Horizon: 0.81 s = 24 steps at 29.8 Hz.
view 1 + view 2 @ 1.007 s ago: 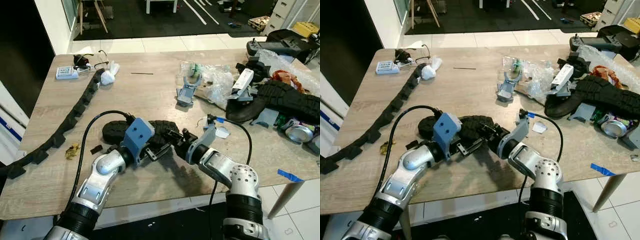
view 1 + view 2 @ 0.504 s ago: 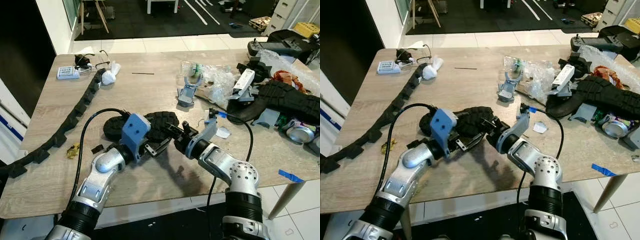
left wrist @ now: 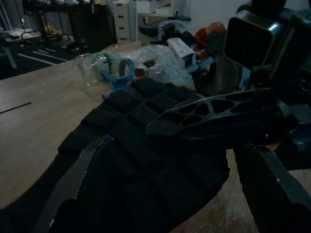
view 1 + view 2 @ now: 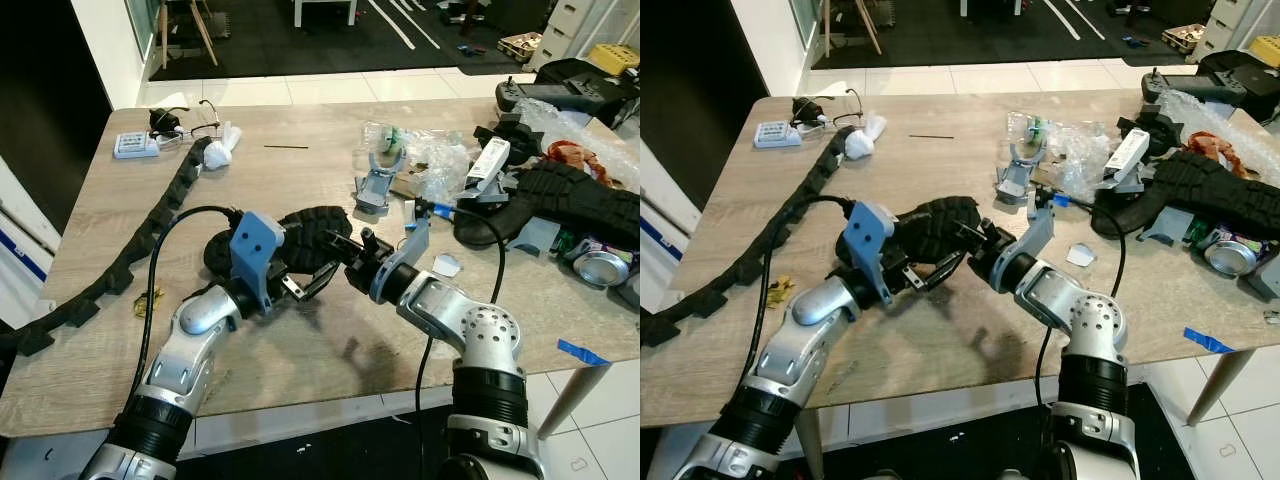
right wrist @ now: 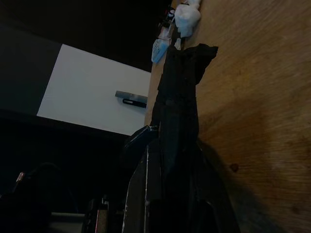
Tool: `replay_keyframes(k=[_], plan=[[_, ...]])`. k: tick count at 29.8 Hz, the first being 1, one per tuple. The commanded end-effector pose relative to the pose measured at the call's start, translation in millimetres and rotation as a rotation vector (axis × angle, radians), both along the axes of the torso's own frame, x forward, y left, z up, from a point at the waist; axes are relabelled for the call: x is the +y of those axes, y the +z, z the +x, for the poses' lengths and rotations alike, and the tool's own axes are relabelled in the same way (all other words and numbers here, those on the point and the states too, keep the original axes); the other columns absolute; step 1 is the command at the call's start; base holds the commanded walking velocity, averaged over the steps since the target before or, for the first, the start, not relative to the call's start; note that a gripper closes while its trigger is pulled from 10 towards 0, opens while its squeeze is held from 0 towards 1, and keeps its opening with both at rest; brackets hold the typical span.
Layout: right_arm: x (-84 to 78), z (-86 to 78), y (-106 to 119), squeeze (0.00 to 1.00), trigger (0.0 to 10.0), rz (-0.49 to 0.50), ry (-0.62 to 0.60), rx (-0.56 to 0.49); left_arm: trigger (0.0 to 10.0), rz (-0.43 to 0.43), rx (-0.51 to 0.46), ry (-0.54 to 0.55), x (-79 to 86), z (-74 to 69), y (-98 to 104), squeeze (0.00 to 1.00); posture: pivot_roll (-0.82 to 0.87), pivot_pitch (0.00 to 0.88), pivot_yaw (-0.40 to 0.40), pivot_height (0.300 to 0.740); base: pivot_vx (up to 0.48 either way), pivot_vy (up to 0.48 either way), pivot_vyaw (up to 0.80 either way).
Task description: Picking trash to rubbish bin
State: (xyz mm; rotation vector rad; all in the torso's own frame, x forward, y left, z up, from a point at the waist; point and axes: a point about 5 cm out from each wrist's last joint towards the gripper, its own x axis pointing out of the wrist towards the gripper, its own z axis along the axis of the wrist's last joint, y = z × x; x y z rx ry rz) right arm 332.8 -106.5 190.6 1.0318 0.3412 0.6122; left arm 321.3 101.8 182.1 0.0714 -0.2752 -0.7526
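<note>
A short black rubber track piece (image 4: 305,228) is bunched up and partly raised off the wooden table (image 4: 300,360), near its middle. My right gripper (image 4: 345,255) is shut on the piece's right end; the right wrist view shows the black rubber (image 5: 180,97) running out from between its fingers. My left gripper (image 4: 308,280) stands open at the piece's near side. In the left wrist view its two fingers (image 3: 73,184) spread wide, with the rubber (image 3: 146,160) lying between them and the right gripper's lattice finger across the top.
A long black track strip (image 4: 150,225) runs down the table's left side. A larger black track (image 4: 575,200), plastic wrap (image 4: 430,160), a blue clamp part (image 4: 372,185) and a can (image 4: 598,265) crowd the right. A yellow scrap (image 4: 147,300) lies at the left.
Both grippers have moved away from the table's front edge, and the black piece has been pulled up and bunched higher. The left fingers have spread wider.
</note>
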Motion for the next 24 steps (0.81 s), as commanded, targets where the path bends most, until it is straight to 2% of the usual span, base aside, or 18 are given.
replay_keyframes(k=[1,3,5,7,12,13,15,16,20,24], plan=[[-53.7,-6.9,-29.0,0.00,0.0,-0.077,-0.197,0.108,10.0,-0.170,-0.099,0.408,92.0,11.0,34.9,0.00,0.04,0.166,0.006,0.740,0.000,0.000,0.00],[-52.5,-8.1,-32.6,0.00,0.0,-0.090,-0.197,0.123,10.0,-0.173,-0.116,0.434,93.3,11.6,38.0,0.00,0.04,0.165,0.008,0.740,0.000,0.000,0.00],[-51.1,-9.4,-35.4,0.00,0.0,-0.104,-0.193,0.129,10.0,-0.129,-0.141,0.478,94.1,13.4,39.5,0.00,0.04,0.163,0.009,0.740,0.000,0.000,0.00],[-49.9,-10.2,-36.7,0.00,0.0,-0.104,-0.191,0.131,10.0,-0.026,-0.164,0.533,93.7,16.2,37.7,0.00,0.03,0.162,0.009,0.740,0.000,0.000,0.00],[-47.4,-11.7,-38.2,0.00,0.0,-0.131,-0.180,0.126,10.0,0.045,-0.146,0.560,90.6,19.1,30.8,0.00,0.03,0.162,0.009,0.740,0.000,0.000,0.00],[-45.9,-12.5,-38.9,0.00,0.0,-0.154,-0.172,0.116,10.0,0.118,-0.167,0.590,89.4,20.2,29.0,0.00,0.03,0.158,0.009,0.740,0.000,0.000,0.00],[-43.4,-13.9,-40.2,0.00,0.0,-0.178,-0.160,0.106,10.0,0.204,-0.218,0.632,87.5,20.8,28.8,0.00,0.03,0.156,0.008,0.740,0.000,0.000,0.00],[-43.4,-13.9,-40.2,0.00,0.0,-0.178,-0.160,0.106,10.0,0.204,-0.218,0.632,87.5,20.8,28.8,0.00,0.03,0.156,0.008,0.740,0.000,0.000,0.00],[-42.0,-15.5,-43.6,0.00,0.0,-0.200,-0.167,0.110,10.0,0.291,-0.334,0.673,82.9,18.7,35.3,0.00,0.03,0.155,0.009,0.740,0.000,0.000,0.00],[-45.2,-14.7,-41.8,0.00,0.0,-0.176,-0.193,0.101,10.0,0.295,-0.311,0.627,81.7,18.7,31.3,0.00,0.03,0.155,0.011,0.740,0.000,0.000,0.00]])
